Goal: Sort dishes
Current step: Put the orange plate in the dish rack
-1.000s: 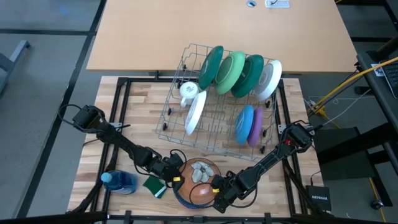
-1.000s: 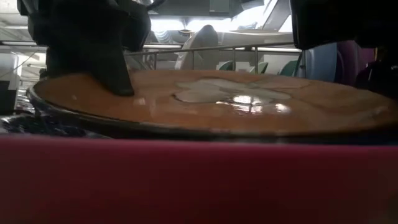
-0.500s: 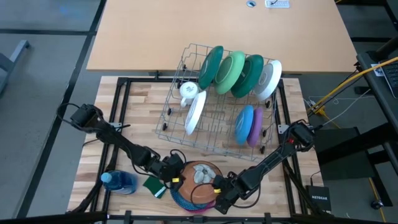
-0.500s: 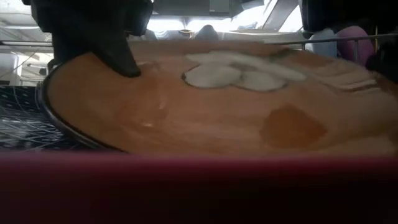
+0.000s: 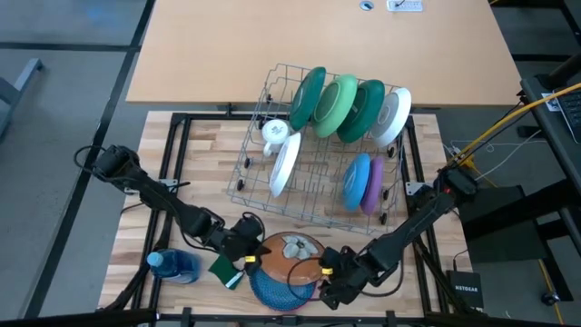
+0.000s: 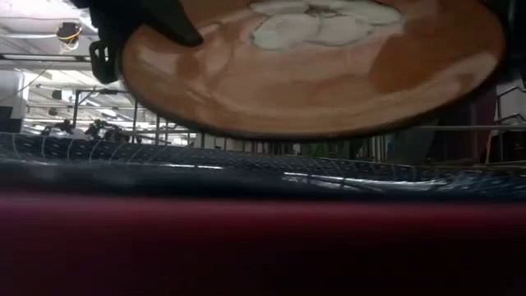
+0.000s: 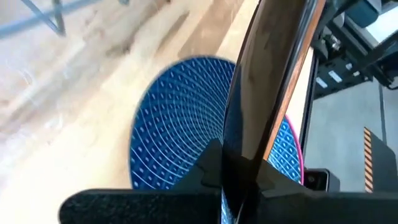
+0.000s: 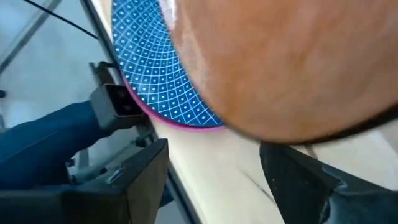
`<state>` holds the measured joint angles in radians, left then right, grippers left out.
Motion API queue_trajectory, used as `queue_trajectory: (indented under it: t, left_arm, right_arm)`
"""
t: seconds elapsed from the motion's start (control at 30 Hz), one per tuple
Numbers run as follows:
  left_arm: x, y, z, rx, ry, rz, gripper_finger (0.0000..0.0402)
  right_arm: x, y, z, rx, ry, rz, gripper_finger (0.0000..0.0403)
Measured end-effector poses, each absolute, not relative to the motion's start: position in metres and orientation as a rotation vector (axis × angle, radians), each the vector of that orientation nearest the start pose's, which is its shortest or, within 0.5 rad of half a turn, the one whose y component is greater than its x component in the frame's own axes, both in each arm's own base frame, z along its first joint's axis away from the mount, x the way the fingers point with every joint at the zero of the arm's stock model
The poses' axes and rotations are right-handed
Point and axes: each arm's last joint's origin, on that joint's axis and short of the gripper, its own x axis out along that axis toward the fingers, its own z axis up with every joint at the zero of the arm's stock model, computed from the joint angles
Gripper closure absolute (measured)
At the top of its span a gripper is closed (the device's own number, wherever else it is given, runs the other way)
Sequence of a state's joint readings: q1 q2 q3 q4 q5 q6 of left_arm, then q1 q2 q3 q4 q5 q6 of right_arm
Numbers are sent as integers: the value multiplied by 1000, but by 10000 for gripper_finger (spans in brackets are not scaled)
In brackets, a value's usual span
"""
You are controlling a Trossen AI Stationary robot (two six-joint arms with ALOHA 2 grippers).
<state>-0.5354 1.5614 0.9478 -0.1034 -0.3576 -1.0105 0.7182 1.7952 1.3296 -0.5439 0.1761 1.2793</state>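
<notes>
The step in hand looks like lifting the top plate off the stack at the table's near edge, to carry it to the rack. From the left, the left arm reaches low across the table from its far-left corner, past the blue bottle (image 5: 174, 264) and the green sponge (image 5: 223, 270). The left gripper (image 5: 251, 259) is clamped on the left rim of the brown plate (image 5: 293, 258), which hangs tilted above the blue plate (image 5: 272, 289) lying flat beneath it. To the right, the right gripper (image 5: 329, 280) sits with jaws spread at the brown plate's right edge, not clearly gripping it; its arm slants back to the right. Next, the plate probably needs raising clear and turning upright for a free slot in the dish rack (image 5: 396, 207) beyond.
</notes>
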Motion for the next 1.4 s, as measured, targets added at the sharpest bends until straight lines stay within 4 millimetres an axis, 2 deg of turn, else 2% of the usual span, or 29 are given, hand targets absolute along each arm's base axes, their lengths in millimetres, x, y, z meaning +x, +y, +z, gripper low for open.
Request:
queue_trajectory:
  t: [0.47,0.67,0.8,1.03,1.27,1.4]
  left_arm:
    - [271,-148,243,-516,525,187,400]
    - [258,-147,265,-328,401,224,400]
    - [246,-147,280,-169,296,322,399]
    - [234,-156,309,104,116,496,399]
    - [228,-160,334,386,104,629,399]
    - [228,-157,341,521,137,655,399]
  right_arm:
    - [266,243,260,900,1025,-127,146]
    - [263,239,281,1012,934,-111,146]
    - [266,237,297,1115,773,-110,146]
    - [277,239,326,1324,387,-69,146]
    - [282,234,352,1539,-11,-117,146]
    - [287,227,361,1599,-130,-109,146]
